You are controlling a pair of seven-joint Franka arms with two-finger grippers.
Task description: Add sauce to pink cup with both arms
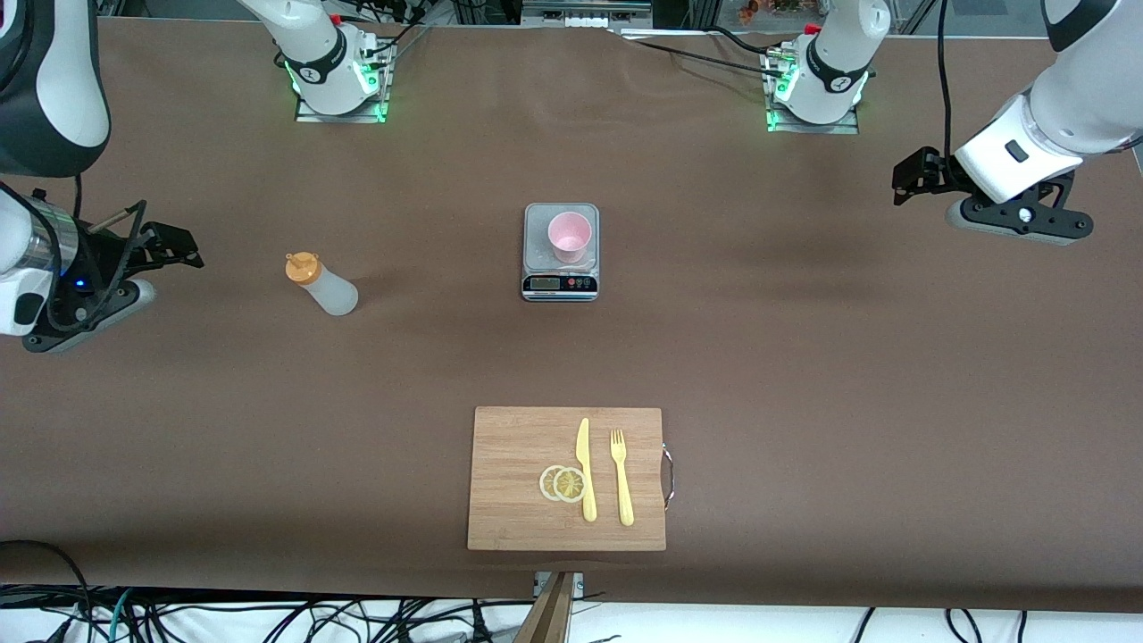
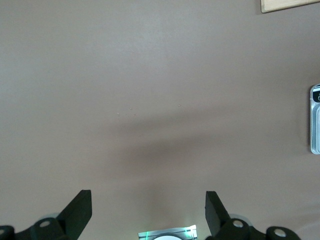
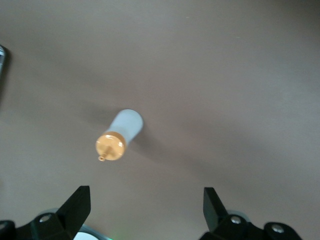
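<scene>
left pincer [image 2: 148,212]: fingers spread wide, holds nothing, touches nothing; up in the air over bare tabletop [image 1: 804,339] at the left arm's end; arm waits
right pincer [image 3: 146,210]: fingers spread wide, holds nothing; up in the air over bare tabletop at the right arm's end, squeeze bottle in its wrist view but well apart from the fingers
squeeze bottle [image 1: 321,283]: whitish translucent, orange nozzle cap [image 1: 302,267]; stands upright on the tabletop toward the right arm's end, between the right pincer and the scale, touched by nothing
pink cup [image 1: 569,237]: upright, mouth up, on the scale platform; middle of the tabletop, well apart from both pincers
scale [image 1: 561,254]: small, silver, display side toward the front camera; cup sits inside its platform edge
cutting board [image 1: 518,478]: wooden, metal handle toward the left arm's end; nearer the front camera than the scale, well apart from it
lemon slices [image 1: 563,483]: two, overlapping, on the board
knife [image 1: 585,469]: yellow plastic, on the board, touching the slices
fork [image 1: 621,476]: yellow plastic, just beside the knife, toward the left arm's end
in the way: bare tabletop between bottle and scale; board and cutlery lie apart from that stretch
</scene>
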